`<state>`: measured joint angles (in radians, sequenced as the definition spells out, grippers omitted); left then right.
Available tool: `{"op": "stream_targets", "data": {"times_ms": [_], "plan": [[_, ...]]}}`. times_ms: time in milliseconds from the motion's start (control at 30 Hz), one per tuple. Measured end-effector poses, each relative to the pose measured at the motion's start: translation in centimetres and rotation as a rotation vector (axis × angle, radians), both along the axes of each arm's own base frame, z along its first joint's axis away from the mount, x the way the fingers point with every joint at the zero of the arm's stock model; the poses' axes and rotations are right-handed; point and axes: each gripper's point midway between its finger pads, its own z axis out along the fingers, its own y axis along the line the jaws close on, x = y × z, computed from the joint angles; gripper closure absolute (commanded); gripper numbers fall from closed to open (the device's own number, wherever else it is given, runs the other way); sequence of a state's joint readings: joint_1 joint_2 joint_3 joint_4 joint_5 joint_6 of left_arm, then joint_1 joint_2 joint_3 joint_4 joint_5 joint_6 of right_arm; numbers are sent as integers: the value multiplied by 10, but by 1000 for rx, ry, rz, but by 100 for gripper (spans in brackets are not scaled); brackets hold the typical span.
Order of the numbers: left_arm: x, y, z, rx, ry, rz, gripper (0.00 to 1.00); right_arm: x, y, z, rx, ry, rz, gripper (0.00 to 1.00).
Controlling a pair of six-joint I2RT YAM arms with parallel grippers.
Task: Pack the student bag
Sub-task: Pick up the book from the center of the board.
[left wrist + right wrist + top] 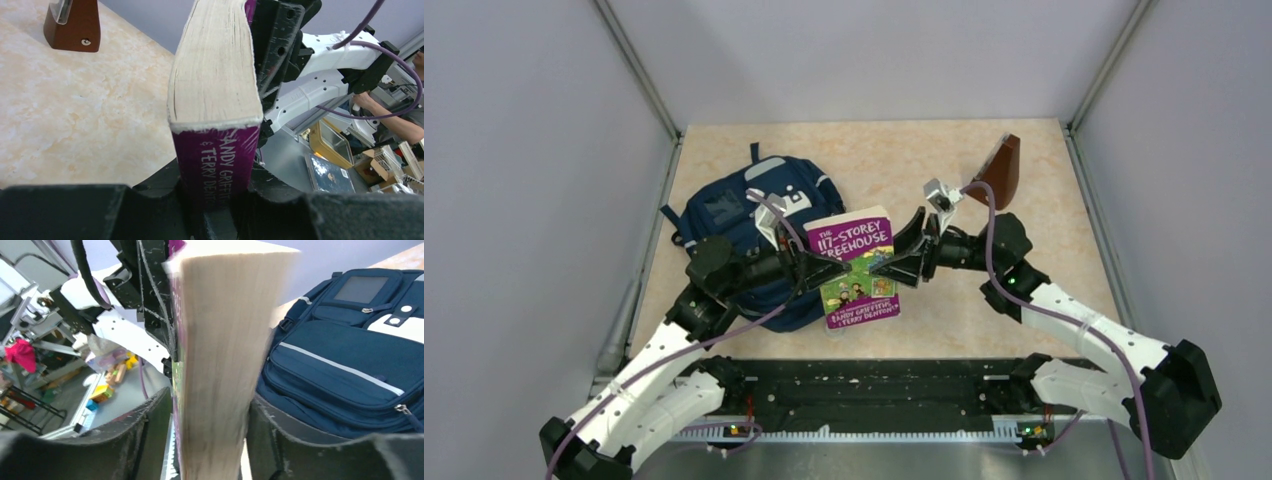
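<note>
The student bag (742,225), a navy backpack with white patches, lies at the left of the table; it also shows in the right wrist view (350,365). A thick paperback with a purple and green cover (856,265) is held in the air just right of the bag. My left gripper (829,270) is shut on its purple spine (215,165). My right gripper (886,266) is closing on its opposite page edge (220,340). In the wrist views the left gripper (215,195) and the right gripper (210,412) each have the book between their fingers. The bag's opening is not visible.
A brown wooden wedge-shaped object (1002,170) stands at the back right of the beige table (1109,304); it also shows in the left wrist view (75,27). Grey walls close the table on three sides. A black rail (864,395) runs along the near edge.
</note>
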<state>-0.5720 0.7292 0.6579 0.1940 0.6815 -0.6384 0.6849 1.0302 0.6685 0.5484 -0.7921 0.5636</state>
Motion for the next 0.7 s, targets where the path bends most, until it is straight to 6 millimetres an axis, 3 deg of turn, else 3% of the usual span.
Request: {"op": "stream_targets", "data": {"times_ms": [167, 200, 233, 333, 367, 400, 467, 567, 700], "plan": [[-2, 0, 2, 7, -31, -10, 100, -5, 0, 3, 11, 3, 27, 100], [-2, 0, 3, 13, -34, -8, 100, -5, 0, 4, 11, 3, 26, 100], [-1, 0, 3, 18, -39, -5, 93, -4, 0, 3, 11, 3, 24, 100], [4, 1, 3, 60, -48, 18, 43, 3, -1, 3, 4, 11, -34, 100], [6, 2, 2, 82, -54, 29, 30, 6, -2, 2, -3, 14, -62, 100], [12, 4, 1, 111, -64, 58, 23, 11, -4, -2, -24, 26, -109, 100], [27, 11, -4, 183, -74, 144, 16, 27, -12, -10, -66, 52, -211, 100], [47, 25, -18, 289, -80, 258, 15, 57, -32, -29, -142, 119, -379, 100], [71, 45, -66, 495, -29, 374, 16, 106, -86, -65, -238, 255, -647, 100]]}}
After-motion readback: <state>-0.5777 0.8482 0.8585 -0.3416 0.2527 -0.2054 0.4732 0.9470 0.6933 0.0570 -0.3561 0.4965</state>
